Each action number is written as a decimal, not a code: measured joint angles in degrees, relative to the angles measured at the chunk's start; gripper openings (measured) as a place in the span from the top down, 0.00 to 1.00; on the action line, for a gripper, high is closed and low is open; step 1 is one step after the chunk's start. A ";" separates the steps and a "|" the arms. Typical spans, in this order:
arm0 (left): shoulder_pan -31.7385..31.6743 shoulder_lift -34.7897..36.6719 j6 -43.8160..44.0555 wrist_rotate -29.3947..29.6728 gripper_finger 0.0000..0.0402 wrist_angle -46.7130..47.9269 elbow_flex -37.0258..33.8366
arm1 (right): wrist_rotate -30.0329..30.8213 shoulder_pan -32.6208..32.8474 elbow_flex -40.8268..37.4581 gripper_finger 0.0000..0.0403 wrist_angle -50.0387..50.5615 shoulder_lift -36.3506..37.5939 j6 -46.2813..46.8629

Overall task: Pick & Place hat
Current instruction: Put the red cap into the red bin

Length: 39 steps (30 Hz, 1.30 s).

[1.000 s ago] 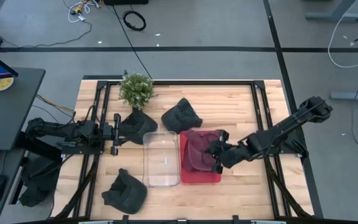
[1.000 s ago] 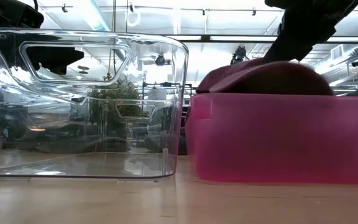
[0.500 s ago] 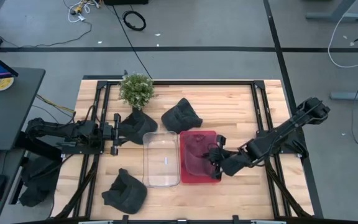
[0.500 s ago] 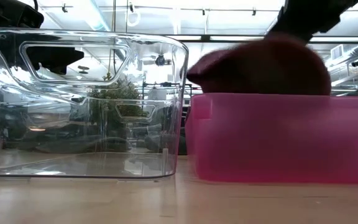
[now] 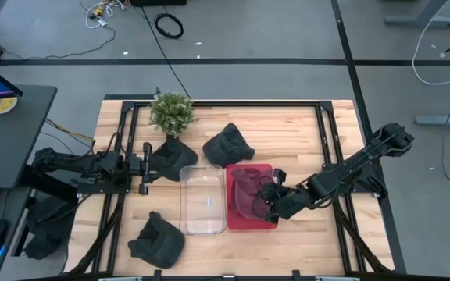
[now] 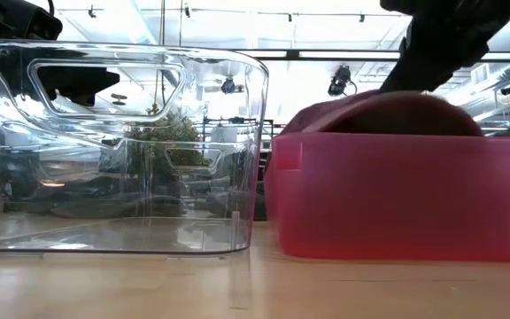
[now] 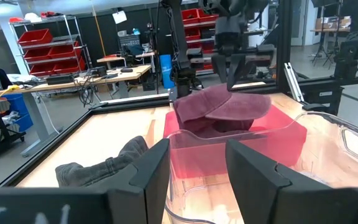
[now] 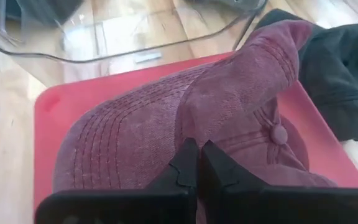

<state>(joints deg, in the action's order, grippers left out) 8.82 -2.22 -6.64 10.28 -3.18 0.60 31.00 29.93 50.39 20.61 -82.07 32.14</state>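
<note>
A clear plastic bin [image 5: 202, 200] stands on the wooden worktop [image 5: 295, 140], touching the side of the red bin beneath the right tool. A small potted plant [image 5: 171, 114] sits near the worktop's far edge, just beyond the left tool. Beyond the worktop, a coiled black cable [image 5: 169, 26] lies on the grey floor [image 5: 272, 31].

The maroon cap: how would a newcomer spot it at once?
Find the wooden table, then the red plastic bin beside the clear plastic bin near its front middle. The maroon cap lies in the red bin, pinched by the right gripper; the other hats are dark.
</note>
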 joint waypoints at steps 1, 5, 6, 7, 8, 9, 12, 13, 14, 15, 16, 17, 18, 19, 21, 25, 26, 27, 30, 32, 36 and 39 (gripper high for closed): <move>-0.01 -0.01 0.00 0.00 0.60 0.00 0.00 | -0.06 -0.19 0.00 1.00 -0.20 -0.59 -0.02; -0.02 -0.02 0.01 0.00 0.60 0.00 0.00 | -1.98 -1.44 0.00 1.00 -0.65 -4.43 0.37; -0.02 0.00 -0.01 0.02 0.60 0.00 0.00 | -3.20 -2.03 0.01 1.00 -1.32 -5.51 0.29; -0.02 0.00 -0.01 0.00 0.60 0.00 0.00 | -4.49 -2.60 0.02 1.00 -1.89 -6.63 0.07; -0.02 -0.01 0.00 0.00 0.60 0.00 0.00 | -5.82 -3.22 0.03 1.00 -2.63 -7.80 -0.20; -0.01 0.00 -0.01 0.01 0.60 0.00 0.00 | -7.19 -3.86 0.11 1.00 -3.51 -9.00 -0.60; -0.02 0.00 0.00 0.00 0.60 0.00 0.00 | -10.14 -5.43 0.21 0.99 -6.05 -12.29 -1.21; -0.02 -0.02 -0.01 0.00 0.60 0.00 0.00 | -10.84 -5.88 0.22 0.99 -6.62 -13.32 -1.22; -0.01 -0.02 -0.01 0.00 0.60 0.00 0.00 | -11.46 -6.27 0.22 0.99 -6.94 -14.21 -1.26; 0.00 0.00 0.00 0.01 0.60 0.00 0.00 | -11.91 -6.56 0.23 0.99 -7.22 -14.96 -1.25; 0.00 -0.02 0.01 0.00 0.60 0.00 0.00 | -12.20 -6.81 0.28 0.99 -7.36 -15.60 -1.24; -0.02 -0.02 -0.01 0.00 0.60 0.00 0.00 | -12.24 -7.06 0.33 0.99 -7.40 -16.18 -1.15; -0.02 0.00 -0.01 0.00 0.60 0.00 0.00 | -12.29 -7.26 0.37 0.99 -7.45 -16.74 -1.10; -0.01 0.00 0.01 0.00 0.60 0.00 0.00 | -12.61 -7.38 0.37 0.99 -7.53 -17.08 -1.00; -0.01 -0.01 -0.01 0.01 0.60 0.00 0.00 | -12.75 -7.41 0.37 0.99 -7.71 -17.50 -0.94; -0.02 0.00 -0.01 0.00 0.60 -0.02 0.00 | -12.87 -7.41 0.28 0.99 -8.14 -17.70 -0.94; -0.02 -0.01 0.00 0.00 0.60 0.00 0.00 | -12.88 -7.41 0.24 0.99 -8.31 -17.74 -0.94; -0.01 0.00 0.00 0.00 0.60 0.00 0.00 | -12.98 -7.41 0.22 0.99 -8.62 -17.78 -0.94; -0.02 0.00 0.00 0.00 0.60 0.00 0.00 | -13.10 -7.41 0.22 0.99 -8.71 -17.83 -0.93; 0.00 -0.01 -0.01 0.01 0.60 0.00 0.00 | -13.13 -7.35 0.18 0.99 -8.75 -17.83 -0.94; -0.02 -0.01 -0.01 0.01 0.60 0.00 0.00 | -13.02 -7.06 0.08 0.95 -9.00 -17.85 -0.92; 0.00 -0.02 -0.01 0.00 0.60 0.00 0.00 | -12.17 -6.50 0.04 0.91 -9.02 -17.89 -0.87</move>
<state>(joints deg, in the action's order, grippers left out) 8.82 -2.24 -6.66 10.28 -3.18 0.60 18.83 23.43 50.43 11.60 -99.96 31.27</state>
